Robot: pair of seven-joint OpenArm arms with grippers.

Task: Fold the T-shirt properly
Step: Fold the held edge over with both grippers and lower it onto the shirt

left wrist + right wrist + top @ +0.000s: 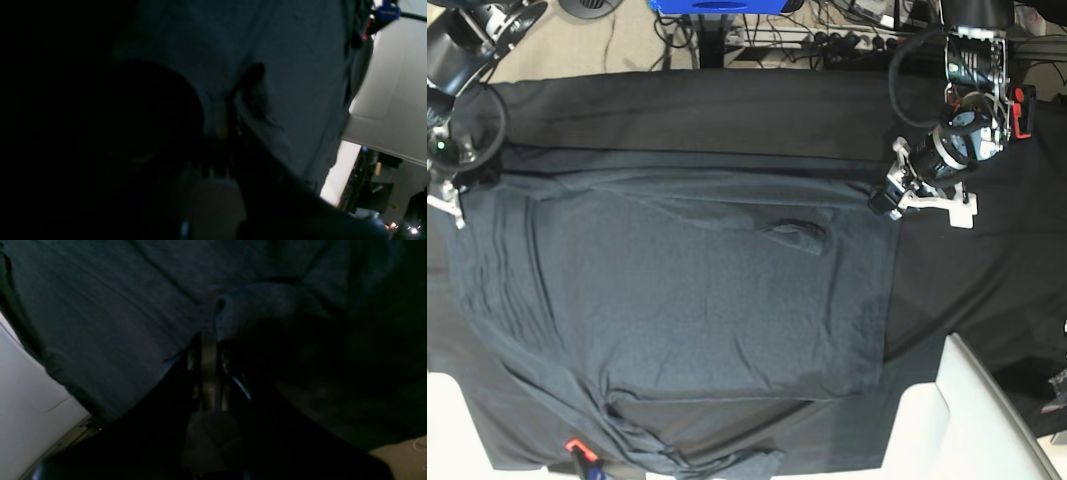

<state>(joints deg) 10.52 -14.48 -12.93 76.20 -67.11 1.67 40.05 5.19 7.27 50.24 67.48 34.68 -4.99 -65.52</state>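
Black tablecloth (987,290) under heathered knit T-shirt (687,300) — both jaws pinching its (hemmed) edge.

A dark slate-grey T-shirt (687,300), faintly heathered, lies on a plain black tablecloth (967,280) that reads darker than the knit. A small red-orange, black and blue clamp shows at the shirt's lower edge. A bright blue object (717,6) sits at the top of the base view, beside beige flooring (557,45). White panels (987,430) fill the lower right corner. A red clip (1023,110) marks the black-and-silver left arm (957,140)
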